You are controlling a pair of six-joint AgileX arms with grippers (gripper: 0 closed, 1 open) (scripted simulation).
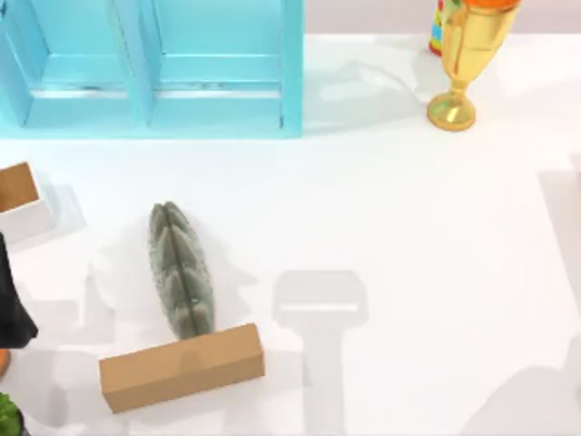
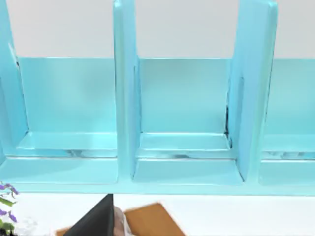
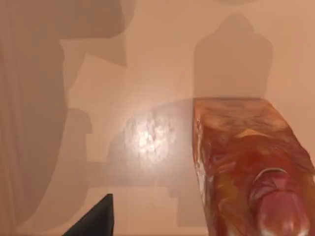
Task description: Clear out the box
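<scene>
Top view: a white table carries a turquoise shelf unit along its far edge at the left. The left wrist view looks into this unit; its compartments, divided by upright partitions, hold nothing. A small white-walled box with a brown interior sits at the table's left edge; the visible part of its interior is bare, and the rest is cut off by the frame. A brown rectangular block lies near the front, its long axis running roughly left to right with the right end tilted slightly away from the viewer. A grey ridged, spindle-shaped object lies flat with one end touching the block's far long side; its long axis runs from there toward the shelf, leaning slightly left. A gold trophy stands upright at the far right, with a red-labelled container just behind it.

The left arm enters at the left edge, near the white box; whether its claw is open or closed cannot be told. The right wrist view shows a reddish-brown marbled block on a tan surface, possibly a container floor; a dark fingertip of the right claw appears, its opening undeterminable.
</scene>
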